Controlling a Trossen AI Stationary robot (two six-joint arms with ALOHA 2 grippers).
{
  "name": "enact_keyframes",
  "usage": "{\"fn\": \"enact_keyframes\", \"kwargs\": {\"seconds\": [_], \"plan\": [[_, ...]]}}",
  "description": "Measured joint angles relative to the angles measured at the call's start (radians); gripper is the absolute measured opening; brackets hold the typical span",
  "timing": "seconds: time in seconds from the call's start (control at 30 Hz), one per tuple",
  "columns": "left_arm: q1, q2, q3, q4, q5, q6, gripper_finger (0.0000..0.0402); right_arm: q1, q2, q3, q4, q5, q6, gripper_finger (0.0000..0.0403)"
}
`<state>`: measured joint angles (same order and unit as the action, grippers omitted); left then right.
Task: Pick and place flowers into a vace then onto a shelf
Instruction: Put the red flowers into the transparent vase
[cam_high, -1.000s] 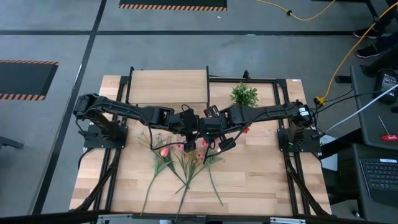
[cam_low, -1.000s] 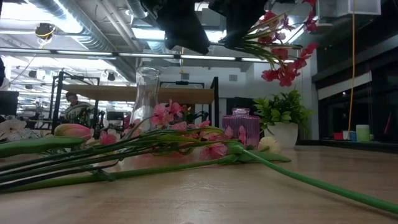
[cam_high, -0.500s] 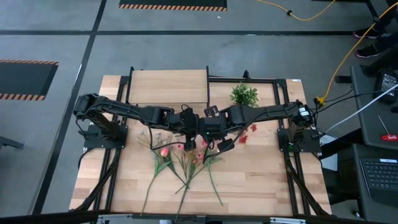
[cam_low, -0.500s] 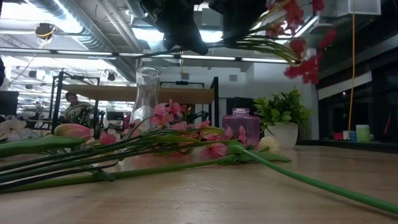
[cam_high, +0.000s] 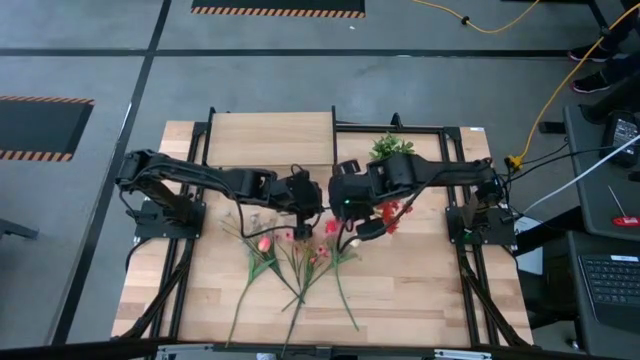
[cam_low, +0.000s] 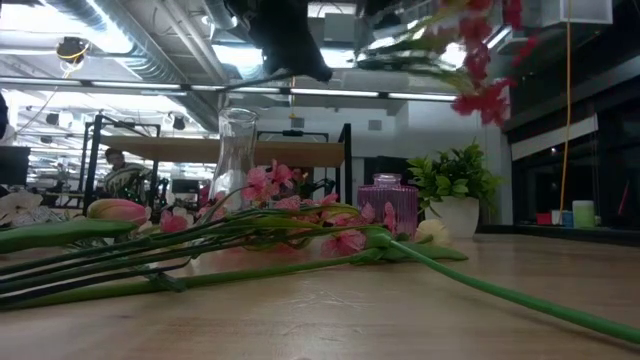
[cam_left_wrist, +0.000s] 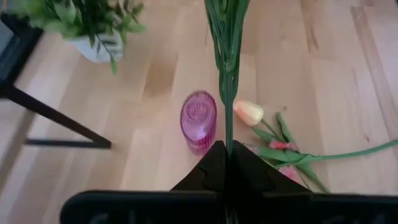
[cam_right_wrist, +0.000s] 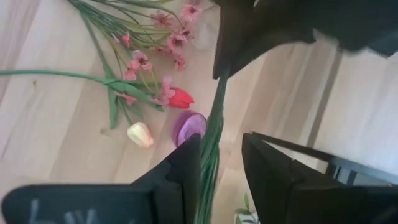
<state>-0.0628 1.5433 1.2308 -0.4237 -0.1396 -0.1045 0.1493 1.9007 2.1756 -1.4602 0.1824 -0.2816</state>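
While the left gripper (cam_left_wrist: 227, 157) pinches the green stem of the red-blossom flower (cam_high: 388, 214) in mid-air above the purple vase (cam_left_wrist: 198, 121), the right gripper (cam_right_wrist: 220, 152) stands parted around that stem. Withdraw the right clear, then lower the stem vertically into the vase mouth.

No readable text, label, brand, number or sign shows on anything in any of these views.

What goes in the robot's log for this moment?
left gripper: shut on red-blossom green stem | right gripper: open around it | small purple ribbed vase: empty
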Motion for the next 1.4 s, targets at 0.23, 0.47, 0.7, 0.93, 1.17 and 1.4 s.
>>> {"fn": "enact_keyframes", "kwargs": {"seconds": [0.23,0.47,0.7,0.93,1.17,1.4], "plan": [[0.01,-0.073,-0.008,-0.029,-0.001,0.022,0.0004,0.0,-0.013,0.041,-0.022,0.026,-0.01,0.0084],[0.047,-0.187,-0.105,-0.009,-0.001,0.016,0.0004,0.0,-0.088,0.041,-0.002,0.026,-0.017,0.0006],[0.088,-0.315,-0.148,0.009,-0.065,0.06,0.0004,-0.001,-0.176,0.042,0.104,0.011,-0.078,0.0004],[0.139,-0.425,-0.25,0.087,-0.079,0.071,0.0004,0.0,-0.197,0.03,0.142,-0.092,-0.105,0.0003],[0.142,-0.544,-0.361,0.183,-0.067,0.126,0.0004,-0.006,-0.228,-0.211,0.272,-0.117,-0.124,0.0002],[0.136,-0.652,-0.47,0.25,-0.055,0.127,0.0004,-0.046,-0.433,-0.598,0.622,-0.132,-0.083,0.0001]]}}
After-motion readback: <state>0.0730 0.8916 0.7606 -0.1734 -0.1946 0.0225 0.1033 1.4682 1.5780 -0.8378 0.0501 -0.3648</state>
